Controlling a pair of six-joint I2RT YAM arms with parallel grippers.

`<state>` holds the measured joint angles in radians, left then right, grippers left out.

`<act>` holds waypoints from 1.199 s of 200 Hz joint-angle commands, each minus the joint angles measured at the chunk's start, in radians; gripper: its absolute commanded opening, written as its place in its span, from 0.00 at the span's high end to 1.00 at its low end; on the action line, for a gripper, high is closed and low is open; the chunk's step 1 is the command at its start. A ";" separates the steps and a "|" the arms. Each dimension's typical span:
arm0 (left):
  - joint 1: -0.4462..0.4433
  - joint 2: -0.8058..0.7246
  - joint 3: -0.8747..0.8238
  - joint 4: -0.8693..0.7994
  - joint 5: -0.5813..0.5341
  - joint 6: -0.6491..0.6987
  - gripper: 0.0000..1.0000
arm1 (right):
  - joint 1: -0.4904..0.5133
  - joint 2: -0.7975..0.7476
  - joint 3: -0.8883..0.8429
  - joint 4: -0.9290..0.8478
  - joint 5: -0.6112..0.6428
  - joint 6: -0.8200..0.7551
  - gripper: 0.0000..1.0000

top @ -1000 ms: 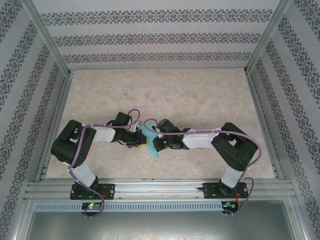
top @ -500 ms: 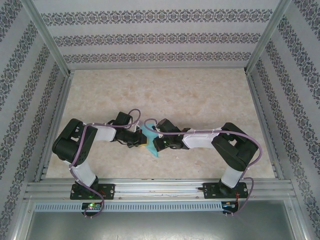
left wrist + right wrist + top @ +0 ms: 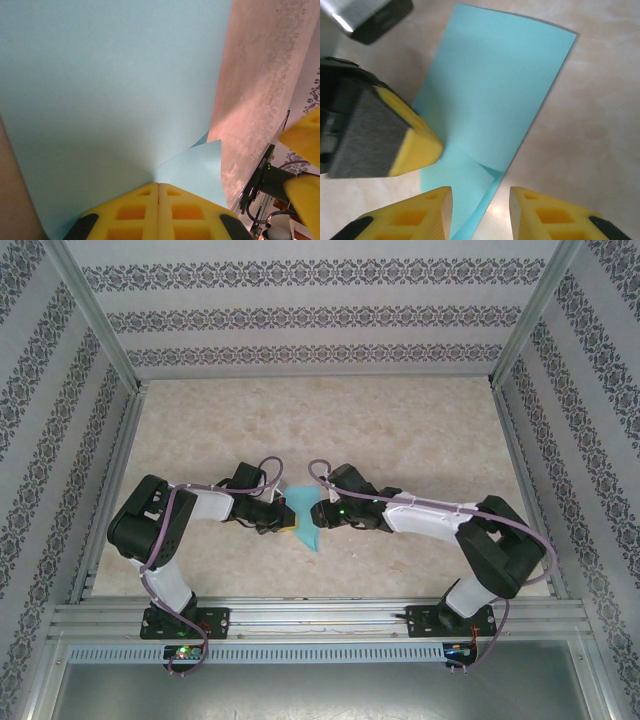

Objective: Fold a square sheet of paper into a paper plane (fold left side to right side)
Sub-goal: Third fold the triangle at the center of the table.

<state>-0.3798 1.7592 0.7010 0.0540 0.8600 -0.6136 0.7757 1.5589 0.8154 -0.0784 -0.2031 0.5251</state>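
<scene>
The blue sheet of paper (image 3: 495, 85) is thin and very light. It bends with a tiny push, and it can slide on the smooth table (image 3: 600, 125). A hard pull could tear it or crumple it. It is already folded into a long, narrow shape, with a small flap turned over near one end. I think the best place to take it is by an edge or a corner, with a soft pinch, while something holds the rest down (a flat press on top would do).

The left claw (image 3: 159, 187) has its two yellow fingers shut tight together. Their tips touch the paper right where the small flap begins. I cannot tell if a bit of paper is caught between them or if they only press it onto the table.

The right claw (image 3: 480, 207) is just across the paper from the left claw. Its fingers are apart and hold nothing. The narrow end of the paper, close beside the left claw, reaches the gap between those open fingers.
</scene>
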 commanded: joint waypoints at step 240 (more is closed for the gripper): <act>-0.009 0.073 -0.005 -0.118 -0.153 0.020 0.99 | 0.066 0.124 -0.083 0.099 -0.227 0.270 0.93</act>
<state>-0.3798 1.7664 0.7181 0.0338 0.8600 -0.6132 0.8295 1.6657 0.7334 0.0460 -0.4568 0.7906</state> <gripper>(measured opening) 0.044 0.076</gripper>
